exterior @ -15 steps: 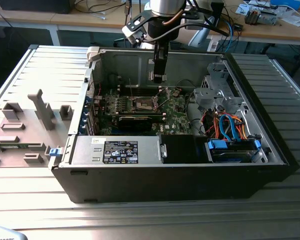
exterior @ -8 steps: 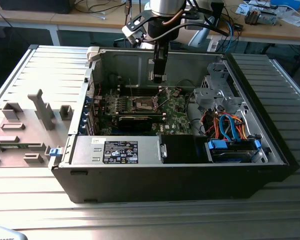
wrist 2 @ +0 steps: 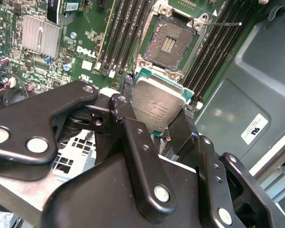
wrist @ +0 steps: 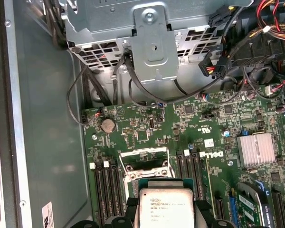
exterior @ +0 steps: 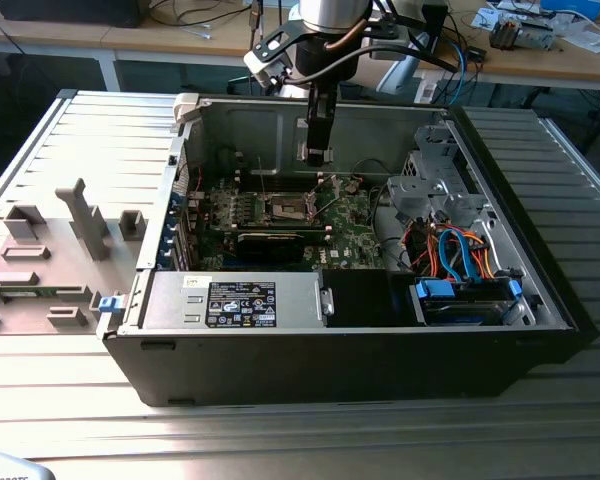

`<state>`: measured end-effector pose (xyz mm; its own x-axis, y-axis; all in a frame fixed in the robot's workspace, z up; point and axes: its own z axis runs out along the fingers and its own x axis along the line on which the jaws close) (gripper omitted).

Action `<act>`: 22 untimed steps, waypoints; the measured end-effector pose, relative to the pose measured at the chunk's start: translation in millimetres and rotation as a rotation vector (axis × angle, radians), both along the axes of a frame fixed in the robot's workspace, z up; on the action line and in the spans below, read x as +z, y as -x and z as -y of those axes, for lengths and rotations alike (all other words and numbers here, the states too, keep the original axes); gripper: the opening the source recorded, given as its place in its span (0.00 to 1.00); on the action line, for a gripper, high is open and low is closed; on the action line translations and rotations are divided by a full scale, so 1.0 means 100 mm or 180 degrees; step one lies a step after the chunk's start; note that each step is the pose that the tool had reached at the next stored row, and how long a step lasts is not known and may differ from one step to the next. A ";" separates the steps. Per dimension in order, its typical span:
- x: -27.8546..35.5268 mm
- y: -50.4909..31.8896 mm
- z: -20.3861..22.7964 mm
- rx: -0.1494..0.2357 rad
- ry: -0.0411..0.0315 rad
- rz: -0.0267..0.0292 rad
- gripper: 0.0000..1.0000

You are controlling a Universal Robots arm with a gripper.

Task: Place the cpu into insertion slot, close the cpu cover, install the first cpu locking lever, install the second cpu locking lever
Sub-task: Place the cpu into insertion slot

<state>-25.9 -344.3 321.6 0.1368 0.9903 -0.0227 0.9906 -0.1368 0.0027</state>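
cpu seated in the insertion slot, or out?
Out. The tool grips the cpu; the insertion slot shows a bare dark centre in the second wrist view.

Robotics lab / electronics workshop. Evidence:
- Desktop PC case (exterior: 330, 365) open, lying on ribbed metal counter (exterior: 280, 435).
- Inside case: green mobo (wrist: 147, 133) + cable bundles (exterior: 450, 250) exposed.
- Above case: industrial robot arm (exterior: 330, 20) w/ end effector (exterior: 316, 158).
- Beside case, exterior view's left: grey jig blocks (exterior: 80, 215).
- Behind case: wooden counter (exterior: 550, 65) w/ loose cables (exterior: 205, 15), hw parts (exterior: 520, 35).
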 end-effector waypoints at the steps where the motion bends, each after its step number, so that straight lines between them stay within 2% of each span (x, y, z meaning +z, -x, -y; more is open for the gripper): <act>1: 0.000 0.000 0.000 -0.0002 0.0000 0.0000 0.54; 22: 0.000 0.000 0.000 -0.0083 0.0000 0.0000 0.54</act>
